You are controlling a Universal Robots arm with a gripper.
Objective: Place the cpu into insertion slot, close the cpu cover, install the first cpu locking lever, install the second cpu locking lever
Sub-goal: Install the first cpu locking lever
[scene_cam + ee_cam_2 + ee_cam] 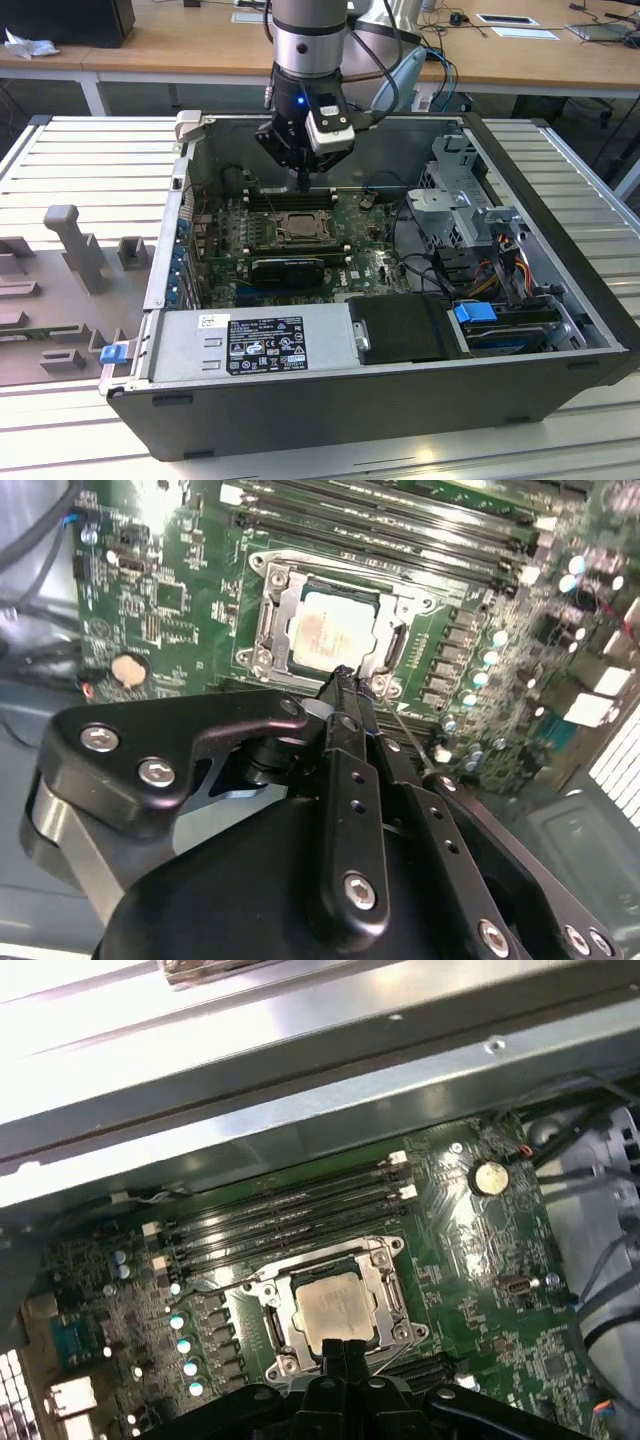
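Closest to the lens in both wrist views, the black fingers (350, 740) (345, 1355) are closed tip against tip; you cannot make out any part held between them. Their tip lines up with the edge of the insertion slot (270, 580), just beside the cpu cover (392, 640); you cannot tell whether it touches. Note that the cpu (335, 630) sits flat inside the insertion slot, its pale face showing through the square window of the cpu cover, which lies down over it. A thin wire lever (415, 742) runs beside the fingers. In the exterior view you find the arm (305, 50) standing over the open computer case (300, 420), with the fingers (303, 185) above the green motherboard (360, 250), near the slot. You find memory slots (290, 198) on the far side of the socket and a long black card (288, 268) on its near side. A power supply (255, 340) occupies the near wall, and a drive cage (470, 215) stands at the exterior view's right. The case rests on a ribbed metal bench (90, 160).
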